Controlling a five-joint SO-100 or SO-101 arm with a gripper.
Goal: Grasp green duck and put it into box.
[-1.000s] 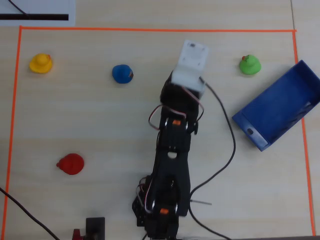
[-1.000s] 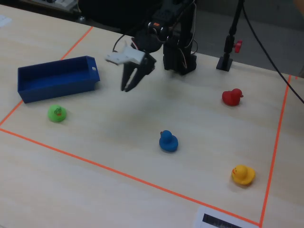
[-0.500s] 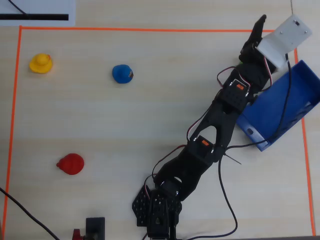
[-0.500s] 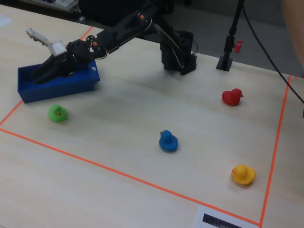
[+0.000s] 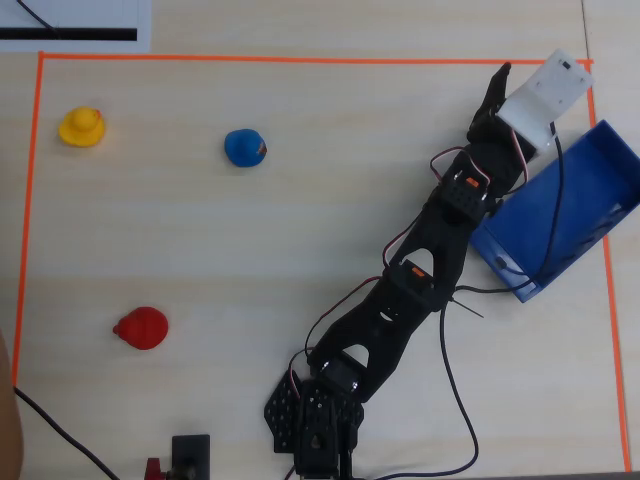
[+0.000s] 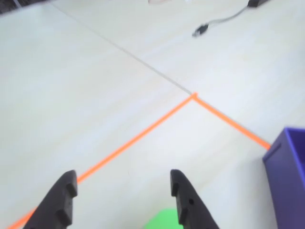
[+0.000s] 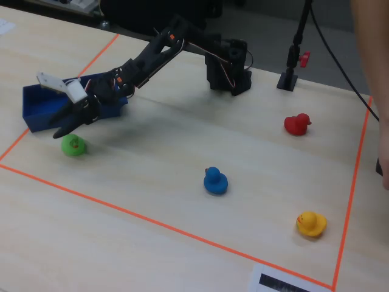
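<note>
The green duck (image 7: 74, 145) sits on the table just in front of the box (image 7: 40, 109), a dark blue open tray. My gripper (image 7: 65, 126) hovers right above the duck, close to the box's front wall, with its jaws open and empty. In the wrist view the two black fingers (image 6: 62, 200) stand wide apart around my gripper (image 6: 123, 174), and the top of the green duck (image 6: 164, 220) shows at the bottom edge, by the right finger. The box's corner (image 6: 288, 176) is at the right. In the overhead view my gripper (image 5: 497, 85) and its white camera hide the duck; the box (image 5: 585, 190) lies beside them.
A blue duck (image 5: 244, 147), a yellow duck (image 5: 81, 127) and a red duck (image 5: 142, 328) stand far from the arm. An orange tape line (image 5: 300, 58) frames the work area. The arm's black cable (image 5: 553, 230) hangs over the box. A cable plug (image 6: 200, 31) lies outside the tape.
</note>
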